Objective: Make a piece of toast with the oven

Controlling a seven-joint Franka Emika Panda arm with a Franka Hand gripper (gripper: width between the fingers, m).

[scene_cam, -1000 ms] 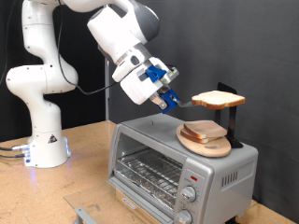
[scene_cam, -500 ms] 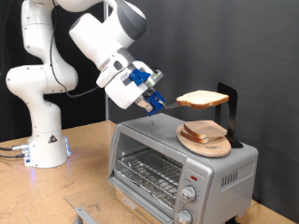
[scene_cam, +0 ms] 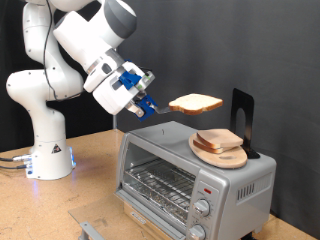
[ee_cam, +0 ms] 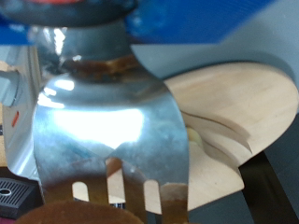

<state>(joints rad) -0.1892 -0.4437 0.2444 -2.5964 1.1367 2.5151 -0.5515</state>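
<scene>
Exterior view is giving me the clearest picture: my tool (scene_cam: pixel 147 102) is sitting in the upper middle of the frame, above and to the left of the oven (scene_cam: pixel 195 180), with its blue-trimmed fingers closed on the handle of a metal spatula (scene_cam: pixel 163 105) that is sticking out toward the right. I am seeing the piece of toast (scene_cam: pixel 196 103) lying flat on the spatula's blade, up in the air, above the oven's silver top and apart from it. Lower and to the right of it, the round wooden board (scene_cam: pixel 222 152) is resting on the oven's top with more slices (scene_cam: pixel 220 140) stacked on it, and a black upright stand (scene_cam: pixel 242 118) is rising just behind the board at the right. The oven is occupying the lower right of the frame on the tabletop (scene_cam: pixel 85 165), its glass door lowered open, the wire rack (scene_cam: pixel 160 185) showing inside and two round knobs (scene_cam: pixel 201 220) at its front right corner. The arm's white base (scene_cam: pixel 48 155) is standing at the lower left. Wrist view is filling up with the shiny slotted spatula (ee_cam: pixel 110 121) at centre; the pale wooden board (ee_cam: pixel 245 103) is showing beyond it, and I cannot make out the fingertips there.
</scene>
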